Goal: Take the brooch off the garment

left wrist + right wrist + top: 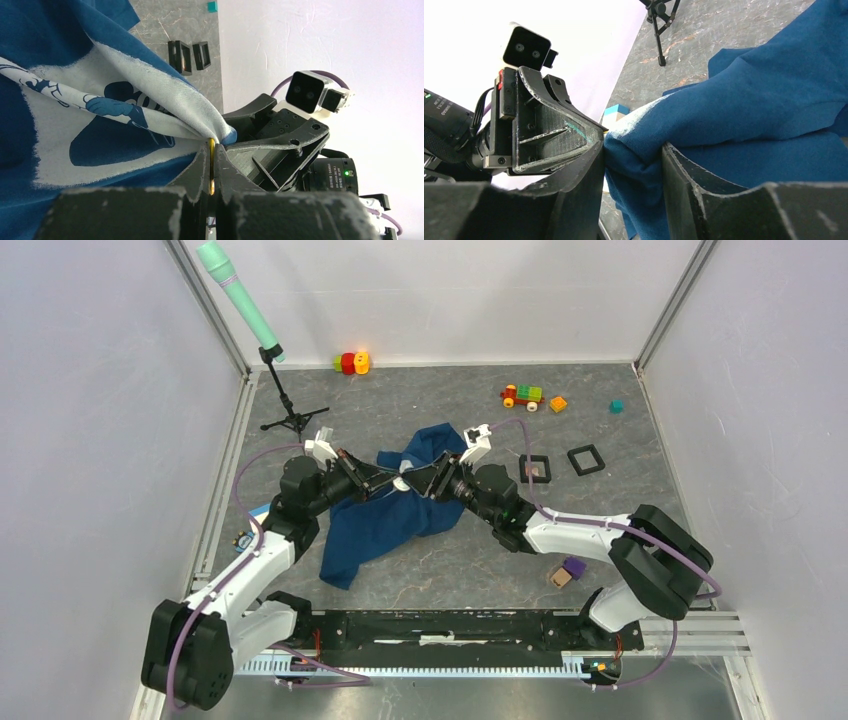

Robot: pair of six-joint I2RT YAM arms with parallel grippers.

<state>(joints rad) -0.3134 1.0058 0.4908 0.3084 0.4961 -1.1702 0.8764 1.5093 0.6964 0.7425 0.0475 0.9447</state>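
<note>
The left claw (212,151) is closed on a thin gold edge, which looks like the brooch (211,172) seen side-on, though the view is too narrow to be sure. The printed white cloth of the garment (380,525) gathers into a taut point exactly where that gold edge sits. The right claw (631,150) faces it from the other side and grips a thick fold of the plain blue cloth, which bulges out between its two fingers (586,185). In the top view the two claws meet nose to nose over the upper middle of the garment, with a small patch of white print showing between them. The cloth is lifted into a ridge there. The rest of the dark blue T-shirt lies crumpled on the grey table (480,560), one end trailing toward the near left and another bunched toward the back. Two black square frames (534,469) (586,459) lie on the table just right of the right claw. A purple block (573,567) and a tan block (560,578) sit near the right arm's base. Along the far side are a toy train (522,396), an orange block (558,404), a teal cube (616,407) and a red and yellow toy (351,363). A mint green rod (240,300) leans on a black tripod stand (290,405) at the far left.
</note>
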